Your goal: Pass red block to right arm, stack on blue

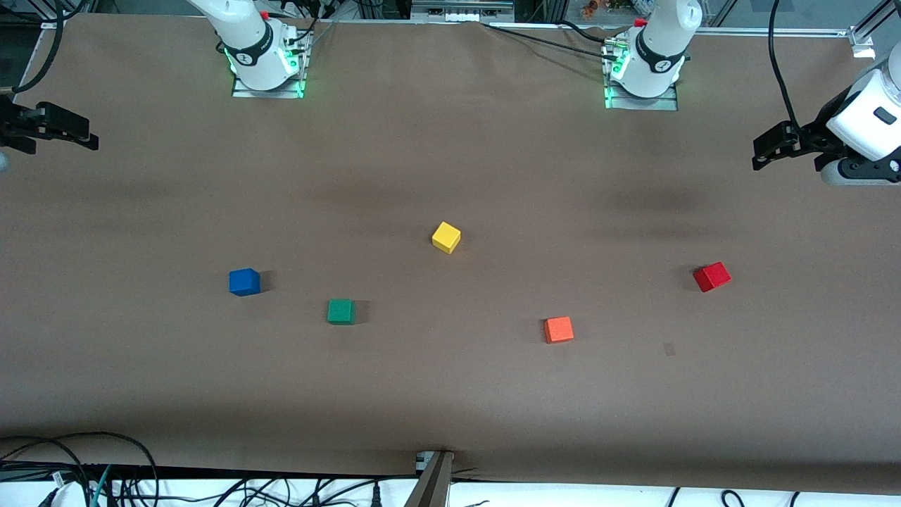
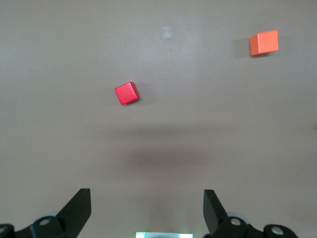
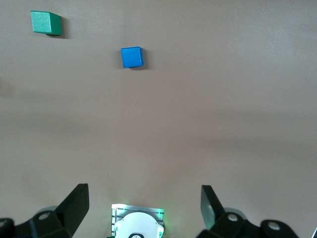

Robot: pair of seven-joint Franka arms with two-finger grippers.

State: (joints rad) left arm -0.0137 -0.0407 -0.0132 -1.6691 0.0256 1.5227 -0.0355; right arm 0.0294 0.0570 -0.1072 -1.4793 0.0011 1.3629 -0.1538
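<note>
Both grippers, left (image 2: 147, 210) and right (image 3: 144, 208), hang open and empty. I'd drop the left squarely over the red block (image 1: 712, 276), matching its turned faces.

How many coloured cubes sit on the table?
5, none stacked: yellow cube nearest the bases; blue cube, green cube toward the right arm's end; orange cube, red block toward the left's.

one red block (image 1: 712, 276), one blue (image 1: 244, 282), green (image 1: 341, 311), yellow (image 1: 446, 237), orange cube (image 1: 558, 329)
</note>
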